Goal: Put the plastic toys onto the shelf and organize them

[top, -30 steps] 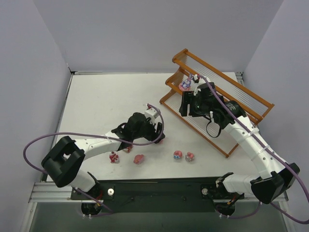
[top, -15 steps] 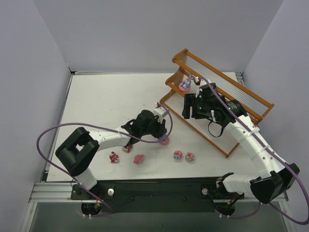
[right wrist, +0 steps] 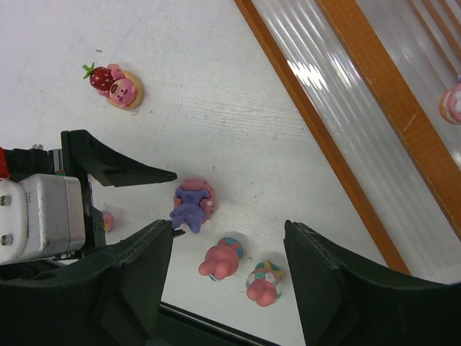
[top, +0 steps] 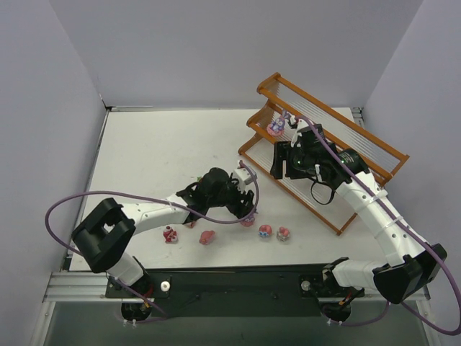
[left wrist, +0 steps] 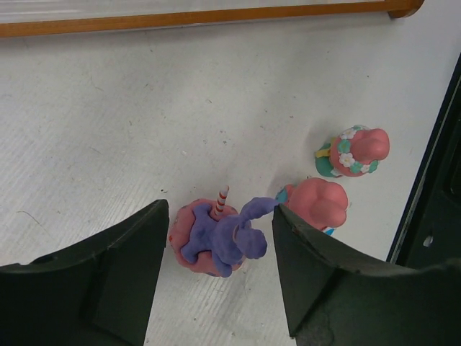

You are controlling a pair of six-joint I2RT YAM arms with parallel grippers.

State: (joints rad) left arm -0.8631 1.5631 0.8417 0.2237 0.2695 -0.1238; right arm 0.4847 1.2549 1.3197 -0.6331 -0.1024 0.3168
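- Seven plastic toys (top: 207, 236) lie loose on the worktop (top: 166, 151). At least one more stands at the left end of the shelf (top: 338, 114), on an upper tier.
- Item in hand: the purple bunny (left wrist: 216, 241), lying on a round pink base with a striped straw standing up from it. It rests on the worktop near the shelf's lowest rail.
- Left end effector (left wrist: 220, 213): jaws spread either side of the purple bunny. Nothing is visibly squeezed, and the toy looks to be resting on the surface.
- Right end effector (right wrist: 229, 227): jaws parted and empty, poised above the shelf's front edge.
- Handling, judged: clay-like plastic, very light and matte, likely to slip or pop out under a skewed pinch. The ears and straw look thin.
- Grip point, judged: across the round base, low down, clear of the ears.
- Obstructions: the pink bunny (left wrist: 320, 205) sits just beside the left end effector's right finger, with the flowered bunny (left wrist: 353, 151) just beyond it. Closing or sliding sideways may knock either one.
- The tiers' thin rods offer narrow footing for such small bases.
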